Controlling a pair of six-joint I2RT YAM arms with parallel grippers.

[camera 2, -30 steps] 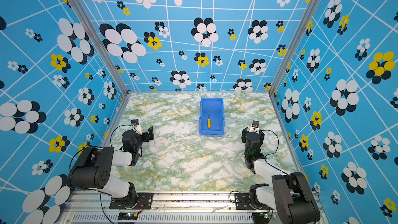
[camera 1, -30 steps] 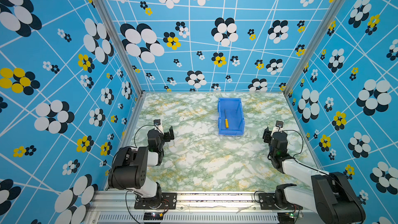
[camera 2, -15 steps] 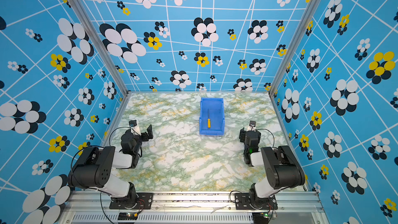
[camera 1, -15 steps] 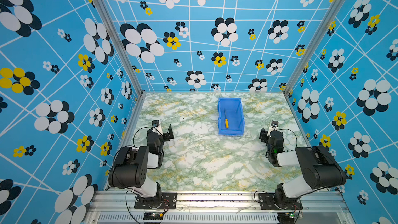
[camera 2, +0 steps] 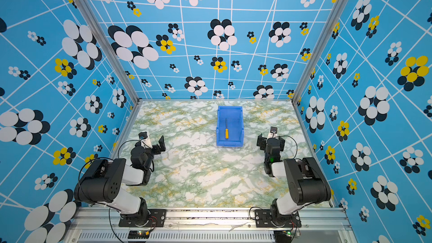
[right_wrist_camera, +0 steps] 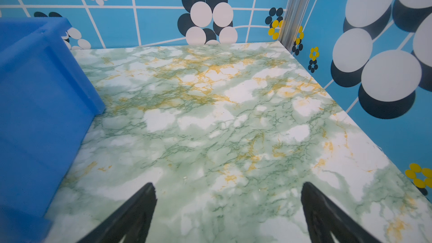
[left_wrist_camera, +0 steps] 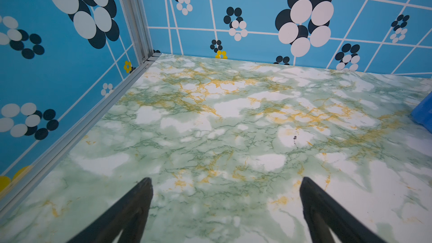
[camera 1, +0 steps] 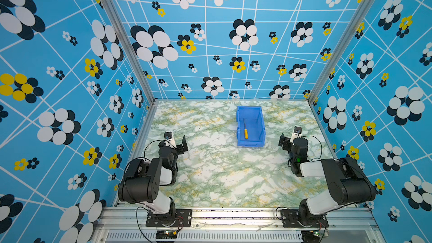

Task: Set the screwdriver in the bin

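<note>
Screwdriver (camera 1: 245, 130), with a yellow handle and thin grey shaft, is seen lying flat inside the bin (camera 1: 250, 145), which is smooth blue plastic and rectangular, on the marbled table (camera 1: 210, 171). Both arms are folded low. Left gripper (left_wrist_camera: 225, 181) and right gripper (right_wrist_camera: 228, 185) are held empty, fingers wide apart, either side of the bin.

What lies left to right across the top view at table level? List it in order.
In a top view: left pincer → bin, with the screwdriver lying inside it → right pincer.
</note>
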